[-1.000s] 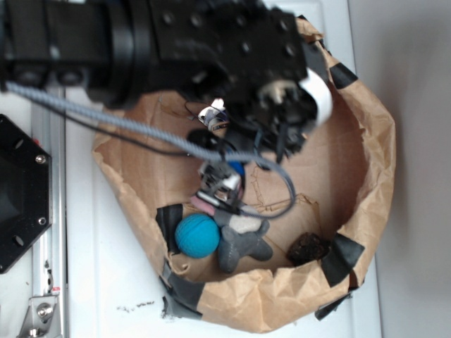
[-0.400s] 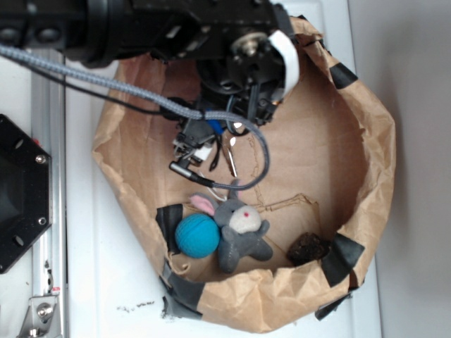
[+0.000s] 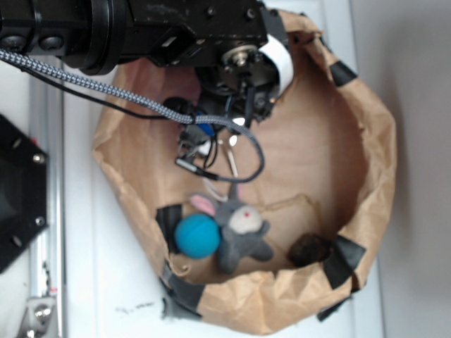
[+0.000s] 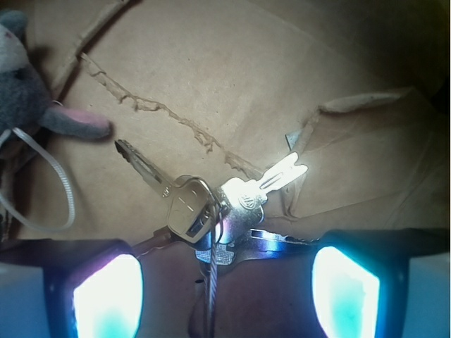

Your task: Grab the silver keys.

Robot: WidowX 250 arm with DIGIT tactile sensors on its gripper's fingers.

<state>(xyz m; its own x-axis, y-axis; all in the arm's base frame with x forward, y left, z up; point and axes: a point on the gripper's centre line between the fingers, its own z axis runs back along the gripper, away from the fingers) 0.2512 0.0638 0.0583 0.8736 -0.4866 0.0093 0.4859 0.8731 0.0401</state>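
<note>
Gripper (image 4: 224, 289) now lower, open-jawed over silver keys (image 4: 211, 204) in paper bag (image 3: 366, 176) beside plush bunny (image 3: 239, 229).

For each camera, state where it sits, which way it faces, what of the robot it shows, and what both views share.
Exterior: mounted above, looking straight down into the brown paper bin; the black arm reaches in from the upper left, with the claw over the silver keys.
Wrist: rides on the claw, facing down at the bin floor; its two glowing fingertips frame the bottom edge, apart, with the keys between them.
Shared: the silver keys and the grey plush bunny.
</note>
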